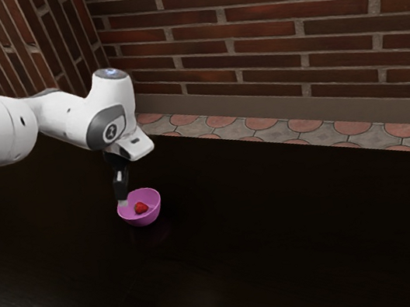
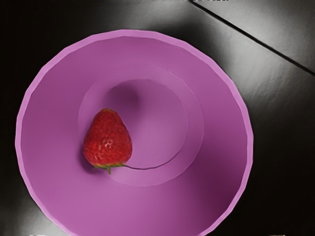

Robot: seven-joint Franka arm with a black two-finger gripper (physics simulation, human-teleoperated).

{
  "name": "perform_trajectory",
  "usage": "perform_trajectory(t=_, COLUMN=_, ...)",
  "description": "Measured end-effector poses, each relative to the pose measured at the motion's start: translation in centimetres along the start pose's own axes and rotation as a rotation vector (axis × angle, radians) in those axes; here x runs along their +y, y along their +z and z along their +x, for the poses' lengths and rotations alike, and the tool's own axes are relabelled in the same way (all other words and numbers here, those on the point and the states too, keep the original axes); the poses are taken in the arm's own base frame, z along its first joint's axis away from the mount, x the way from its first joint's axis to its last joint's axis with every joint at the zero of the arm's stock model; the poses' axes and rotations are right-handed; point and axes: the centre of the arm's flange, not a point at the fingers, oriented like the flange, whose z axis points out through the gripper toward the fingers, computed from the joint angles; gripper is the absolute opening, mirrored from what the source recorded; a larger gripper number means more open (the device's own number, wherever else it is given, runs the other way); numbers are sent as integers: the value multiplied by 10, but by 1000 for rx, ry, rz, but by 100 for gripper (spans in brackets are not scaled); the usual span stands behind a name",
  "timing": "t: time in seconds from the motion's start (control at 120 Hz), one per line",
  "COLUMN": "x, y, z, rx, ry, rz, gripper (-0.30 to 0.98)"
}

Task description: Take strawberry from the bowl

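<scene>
In the exterior view, I see my gripper at the left rim of the bowl, but I can't tell from here whether it is spread or closed, or whether it touches that rim. The strawberry lies inside the bowl, apart from the gripper. The bowl is pink, round and smooth, on a dark, glossy table; behind stand a brick wall and a floor of rounded reddish tiles set in grey. My white, smooth-shelled arm comes in from the exterior view's left, bends at the wrist and points the gripper downward. In the wrist view, I look down into the bowl: its rim is faceted, its inside matte with a shallow round base, and the strawberry rests on its side off-centre, red, tapered and finely dimpled, with a green stem end.
</scene>
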Motion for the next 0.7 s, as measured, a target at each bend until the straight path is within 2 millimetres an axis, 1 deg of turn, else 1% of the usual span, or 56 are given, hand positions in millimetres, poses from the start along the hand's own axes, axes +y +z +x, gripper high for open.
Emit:
perform_trajectory(t=0.108, x=-4, y=-6, z=0, rx=18, ry=58, rz=44, gripper=47)
perform_trajectory(t=0.175, x=-4, y=-4, z=3, rx=44, ry=84, rz=58, gripper=43)
perform_trajectory(t=0.308, x=-1, y=14, z=7, rx=86, ry=128, rz=60, gripper=39)
perform_trajectory(t=0.408, x=-3, y=24, z=7, rx=95, ry=156, rz=69, gripper=38)
perform_trajectory(t=0.475, x=-1, y=35, z=8, rx=96, ry=179, rz=68, gripper=37)
perform_trajectory(t=0.7, x=-1, y=54, z=14, rx=103, ry=242, rz=91, gripper=35)
